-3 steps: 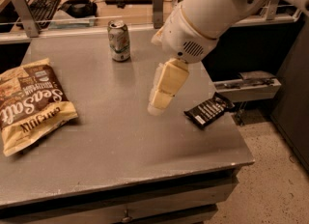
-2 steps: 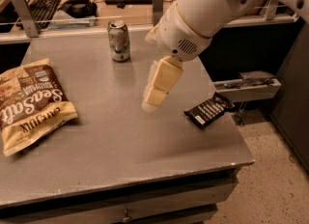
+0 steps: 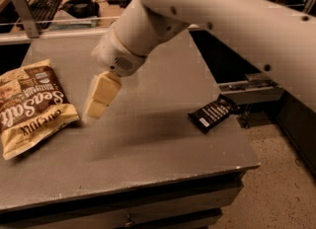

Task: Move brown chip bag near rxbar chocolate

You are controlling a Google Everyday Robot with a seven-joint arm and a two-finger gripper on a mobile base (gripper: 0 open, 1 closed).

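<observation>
Gripper (image 3: 97, 105) held beside chip bag (image 3: 30, 105); its spread cannot be told. Bag may be dropped short of chocolate bar (image 3: 213, 114) if pinched shallowly.

The gripper (image 3: 97, 105) hangs just beside the brown chip bag (image 3: 29, 107) (rxbar chocolate (image 3: 212, 115) well apart).

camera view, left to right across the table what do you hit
brown chip bag at the left edge → gripper, just right of the bag and over the table → rxbar chocolate near the right edge
</observation>
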